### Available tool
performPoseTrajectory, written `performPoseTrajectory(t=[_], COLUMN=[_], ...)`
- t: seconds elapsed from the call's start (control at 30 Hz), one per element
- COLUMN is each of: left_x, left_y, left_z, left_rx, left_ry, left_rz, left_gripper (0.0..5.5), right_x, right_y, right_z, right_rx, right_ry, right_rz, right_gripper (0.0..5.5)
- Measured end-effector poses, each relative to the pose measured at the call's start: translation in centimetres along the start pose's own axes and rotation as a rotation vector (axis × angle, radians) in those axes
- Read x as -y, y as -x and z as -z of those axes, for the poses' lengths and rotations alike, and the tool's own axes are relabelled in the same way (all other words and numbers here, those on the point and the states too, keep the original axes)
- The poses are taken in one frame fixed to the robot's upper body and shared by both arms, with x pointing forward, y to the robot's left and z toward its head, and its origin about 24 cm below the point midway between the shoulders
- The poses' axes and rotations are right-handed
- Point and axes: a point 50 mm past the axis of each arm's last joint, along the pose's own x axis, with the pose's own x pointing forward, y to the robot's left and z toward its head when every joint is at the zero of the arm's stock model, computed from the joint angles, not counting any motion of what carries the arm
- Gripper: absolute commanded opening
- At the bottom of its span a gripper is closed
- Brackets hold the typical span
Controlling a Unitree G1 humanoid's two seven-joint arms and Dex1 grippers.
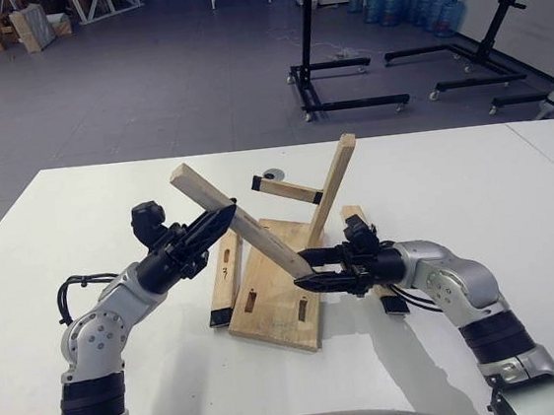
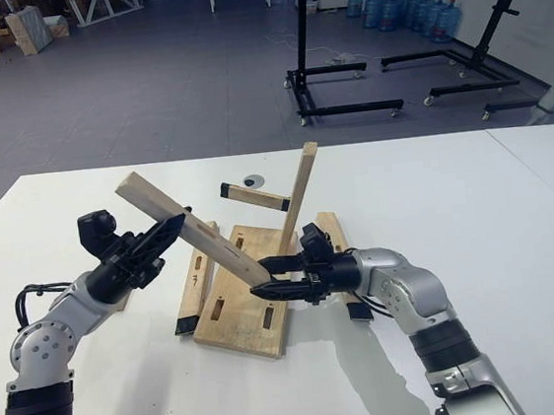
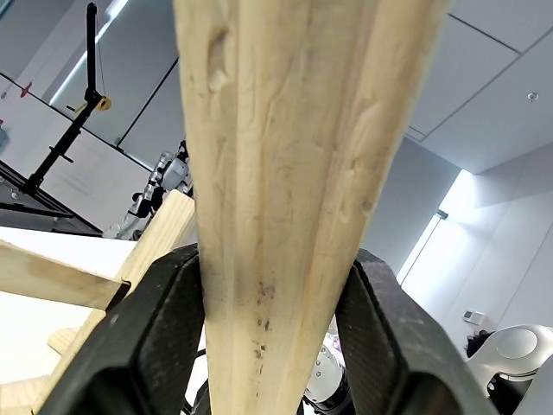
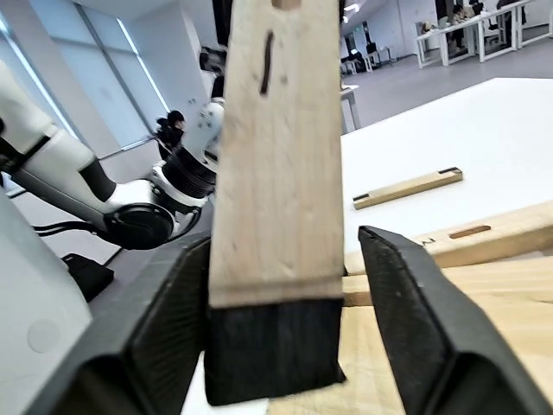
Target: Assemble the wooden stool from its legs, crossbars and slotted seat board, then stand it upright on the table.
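We see the slotted seat board (image 1: 274, 319) lying flat on the white desk (image 1: 80, 218), near its middle, with several slots showing in its top face. One leg (image 1: 338, 176) rises from the far part of the board and leans away to the right. A short crossbar (image 1: 285, 189) with a dark end sticks out of that leg toward the left, clear of the desk. We cannot tell how deep that leg sits in the board.

The left gripper (image 1: 226, 215) is pinching a second leg (image 1: 196, 187) at about its middle. In the left wrist view its fingers (image 3: 151, 337) press against both sides of the wood. This leg slants through the air, with its upper end over the desk on the left and its black-capped lower end down over the seat board.

The right gripper (image 1: 301, 268) is at that lower end with its jaws spread, one finger above the cap and one below. In the right wrist view one finger (image 4: 147, 337) lies against the leg, while the other stands a little apart from it.

Three more wooden pieces lie flat on the desk. One (image 1: 226, 272) is just beside the board's left edge, and another is along its right edge, passing under the right gripper.

Behind the desk, black wheeled stands (image 1: 342, 72) and a row of water bottles (image 1: 414, 5) are on the floor.
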Motion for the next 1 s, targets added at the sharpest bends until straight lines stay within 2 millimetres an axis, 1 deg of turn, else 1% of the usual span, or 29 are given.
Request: performPoseTrajectory(t=[0.1, 0.2, 0.27, 0.37, 0.43, 0.5, 0.6, 0.7, 0.87, 0.93, 1.0], left_x=[0.1, 0.0, 0.0, 0.1, 0.3, 0.8, 1.1, 1.4, 1.7, 1.7, 1.7], left_y=[0.1, 0.9, 1.4, 1.8, 2.4, 2.5, 2.6, 2.4, 2.1, 2.1, 2.3], left_z=[-1.3, -2.4, -3.5, -5.1, -6.1, -7.0, -7.5, -7.5, -6.6, -6.2, -5.9], left_rx=[0.046, 0.047, 0.034, -0.038, -0.068, -0.073, -0.105, -0.120, -0.131, -0.128, -0.125], left_ry=[-0.046, -0.087, -0.134, -0.243, -0.311, -0.364, -0.407, -0.422, -0.415, -0.408, -0.398], left_rz=[0.009, -0.021, -0.045, -0.080, -0.107, -0.107, -0.116, -0.109, -0.096, -0.102, -0.113], left_gripper=[2.07, 2.06, 2.06, 2.06, 2.06, 2.06, 2.06, 2.06, 2.06, 2.06, 2.06], right_x=[0.2, 0.2, 0.5, 1.1, 1.2, 1.4, 1.9, 2.4, 2.5, 2.5, 2.5], right_y=[0.4, 0.8, 1.0, 0.7, -0.4, -1.4, -2.1, -2.2, -2.4, -2.4, -1.8], right_z=[0.2, 0.4, 0.3, 0.3, 0.6, 0.9, 1.6, 2.6, 2.2, 2.1, 1.8], right_rx=[-0.037, -0.059, -0.077, -0.158, -0.251, -0.325, -0.385, -0.462, -0.529, -0.549, -0.594], right_ry=[0.010, 0.023, 0.079, 0.218, 0.347, 0.451, 0.525, 0.594, 0.817, 0.861, 0.882], right_rz=[0.032, 0.060, 0.118, 0.212, 0.227, 0.201, 0.186, 0.165, 0.058, 0.021, -0.022], right_gripper=[3.41, 3.41, 3.41, 3.41, 3.41, 3.41, 3.41, 3.41, 3.41, 3.41, 3.41])
